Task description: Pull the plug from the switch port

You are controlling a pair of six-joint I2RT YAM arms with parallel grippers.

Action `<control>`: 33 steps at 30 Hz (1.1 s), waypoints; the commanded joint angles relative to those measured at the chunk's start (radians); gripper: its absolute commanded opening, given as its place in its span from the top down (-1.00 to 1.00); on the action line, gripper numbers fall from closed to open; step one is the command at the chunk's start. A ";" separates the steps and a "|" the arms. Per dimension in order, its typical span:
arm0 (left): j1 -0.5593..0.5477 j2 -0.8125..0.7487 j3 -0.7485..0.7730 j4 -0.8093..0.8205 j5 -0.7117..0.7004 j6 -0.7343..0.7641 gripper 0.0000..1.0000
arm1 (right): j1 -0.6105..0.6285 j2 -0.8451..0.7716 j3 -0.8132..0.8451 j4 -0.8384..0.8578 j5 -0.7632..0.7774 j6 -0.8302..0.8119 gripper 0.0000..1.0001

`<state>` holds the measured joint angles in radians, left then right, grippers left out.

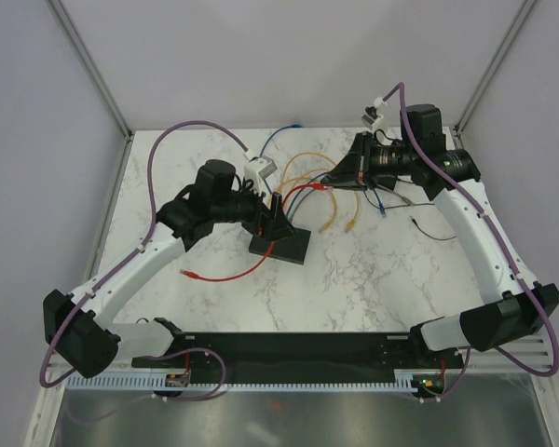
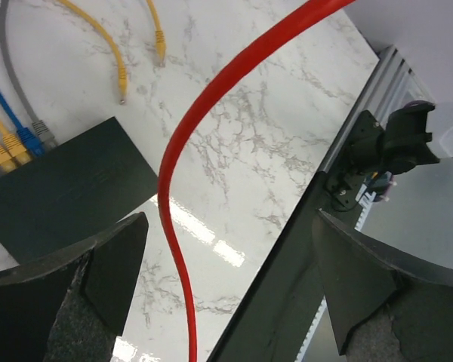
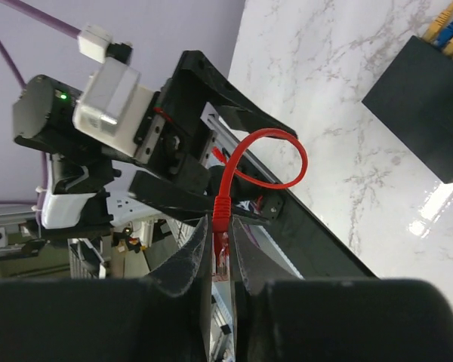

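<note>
Marble table [image 1: 373,270] with two arms mounted at its near edge. The switch [image 1: 284,248], a flat black box, lies flat near the middle of the table, slightly left of centre.

The left arm [image 1: 140,265] reaches in from the left of the switch. The left gripper [image 1: 272,219] hangs high above the switch's far edge. In the left wrist view, this gripper [image 2: 226,226] has its fingers [image 2: 113,249] spread wide and holds nothing. The switch [image 2: 68,192] lies to one side of them.

The right arm [image 1: 480,237] bends in from the right of the switch. The right gripper [image 1: 340,177] is raised beyond the switch and to its right, well apart from it.

The red cable [image 1: 228,277] hangs in the air left of the switch and rises past it toward the right gripper. It passes untouched between the left gripper's fingers [image 2: 211,105].

Yellow cables [image 1: 331,209] lie loose on the table beyond the switch.

Blue plugs [image 2: 32,139] and yellow plugs [image 2: 7,147] sit in ports along one edge of the switch.

In the right wrist view, the right gripper [image 3: 220,226] has its fingers pinched narrowly on the red plug [image 3: 222,207]. The plug is clear of the switch [image 3: 426,105].
</note>
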<state>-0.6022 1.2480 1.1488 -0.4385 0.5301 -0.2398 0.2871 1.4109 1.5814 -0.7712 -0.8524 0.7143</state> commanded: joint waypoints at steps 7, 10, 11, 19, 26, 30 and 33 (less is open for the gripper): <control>-0.038 0.105 0.009 0.031 -0.233 0.065 -0.11 | 0.015 -0.029 0.003 0.145 -0.102 0.142 1.00; -0.031 0.119 0.023 0.000 -0.316 0.045 0.65 | 0.018 -0.021 0.000 0.161 -0.097 0.158 1.00; -0.031 0.120 0.023 -0.017 -0.368 0.033 0.96 | 0.018 -0.021 -0.003 0.165 -0.091 0.159 1.00; 0.059 0.142 0.052 -0.176 -0.703 -0.019 0.95 | 0.024 0.033 -0.054 0.178 0.084 0.129 -0.14; 0.278 0.206 0.043 -0.195 -0.869 0.036 0.95 | 0.026 0.121 -0.055 0.087 0.248 0.044 -0.45; 0.369 0.330 0.060 -0.126 -1.022 0.126 0.96 | 0.052 0.197 -0.080 0.079 0.246 0.002 -0.38; 0.423 0.405 0.101 -0.092 -1.093 0.161 0.95 | 0.073 0.230 -0.090 0.076 0.257 -0.032 -0.28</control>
<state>-0.2138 1.6016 1.1908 -0.5922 -0.4110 -0.1627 0.3351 1.6211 1.5021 -0.6769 -0.6247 0.7387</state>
